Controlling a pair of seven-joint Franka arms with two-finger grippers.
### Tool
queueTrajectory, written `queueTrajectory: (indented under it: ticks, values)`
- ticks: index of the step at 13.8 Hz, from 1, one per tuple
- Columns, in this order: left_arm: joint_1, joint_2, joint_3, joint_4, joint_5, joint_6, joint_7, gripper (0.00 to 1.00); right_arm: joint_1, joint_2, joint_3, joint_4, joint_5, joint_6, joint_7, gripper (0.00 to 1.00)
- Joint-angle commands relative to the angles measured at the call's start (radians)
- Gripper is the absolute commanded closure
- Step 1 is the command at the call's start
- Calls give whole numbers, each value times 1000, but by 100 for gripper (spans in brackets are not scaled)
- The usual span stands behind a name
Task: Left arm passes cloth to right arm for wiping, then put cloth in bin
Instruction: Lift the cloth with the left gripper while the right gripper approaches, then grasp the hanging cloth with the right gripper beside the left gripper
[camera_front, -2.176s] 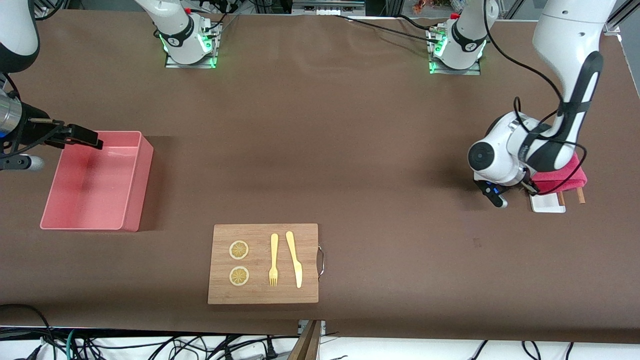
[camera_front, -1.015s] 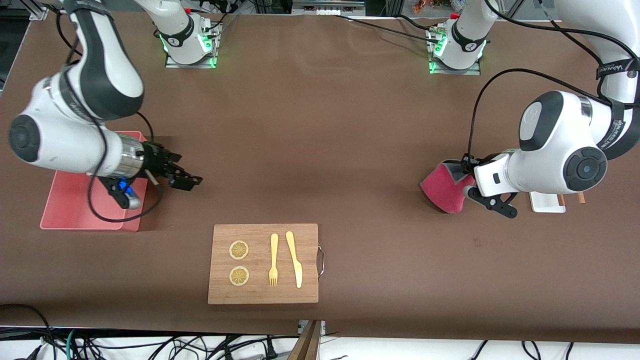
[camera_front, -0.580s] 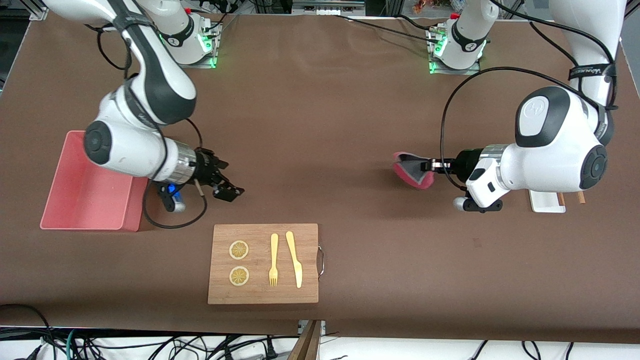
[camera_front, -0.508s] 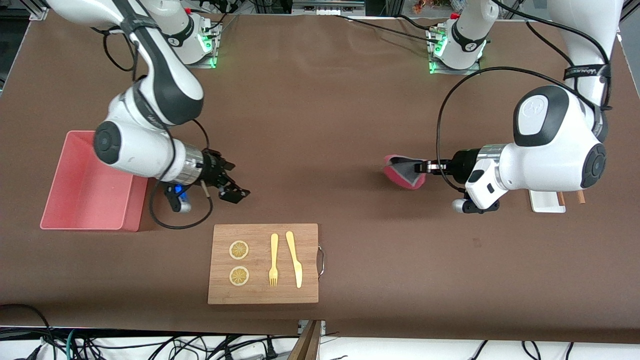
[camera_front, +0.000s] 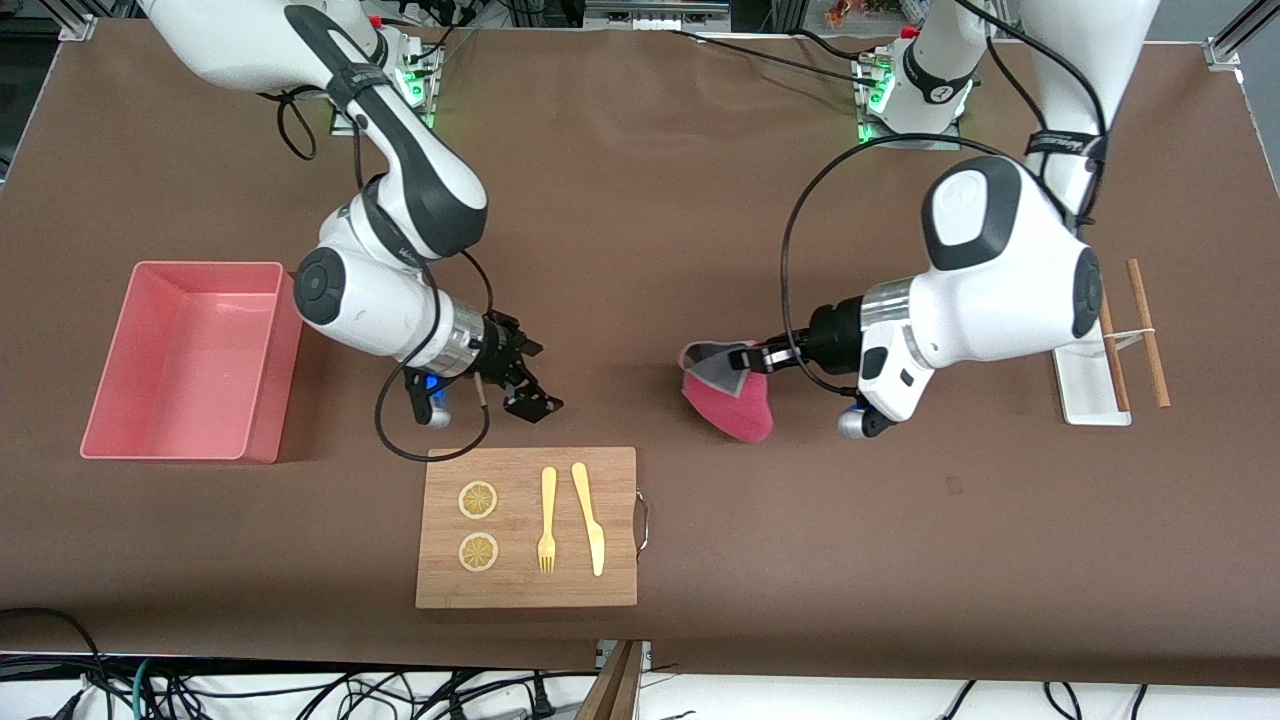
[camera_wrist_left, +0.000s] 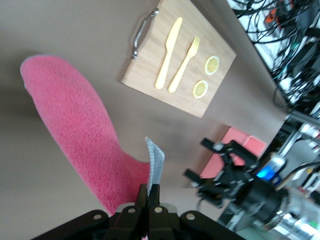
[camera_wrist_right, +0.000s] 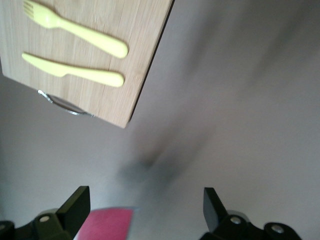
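Note:
My left gripper (camera_front: 745, 357) is shut on the grey edge of the magenta-red cloth (camera_front: 731, 404). It holds the cloth over the middle of the table, and the cloth hangs down from the closed jaws. In the left wrist view the cloth (camera_wrist_left: 70, 125) droops from the left gripper (camera_wrist_left: 149, 187), with the right gripper (camera_wrist_left: 200, 160) facing it some way off. My right gripper (camera_front: 535, 378) hovers open and empty over the table between the pink bin (camera_front: 180, 350) and the cloth. In the right wrist view the right gripper (camera_wrist_right: 145, 197) stands wide, and a corner of the cloth (camera_wrist_right: 107, 225) shows apart from it.
A wooden board (camera_front: 527, 527) with two lemon slices, a yellow fork and a knife lies nearer the front camera, just below the right gripper. A small rack with a white base (camera_front: 1085, 390) and two wooden rods sits at the left arm's end of the table.
The left arm carried the cloth from the white rack toward the table's middle. The right arm swung from over the bin toward the middle, so the grippers now face each other.

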Motion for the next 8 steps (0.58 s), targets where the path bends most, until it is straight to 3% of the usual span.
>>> queueTrajectory:
  ticks: [1, 8]
  values:
    - [-38, 26, 8, 28, -83, 70, -67, 100, 7, -1, 31, 3, 13, 29, 44, 0]
    - [-74, 26, 8, 30, -144, 121, -221, 100, 25, 12, 61, 1, 14, 25, 47, 0]
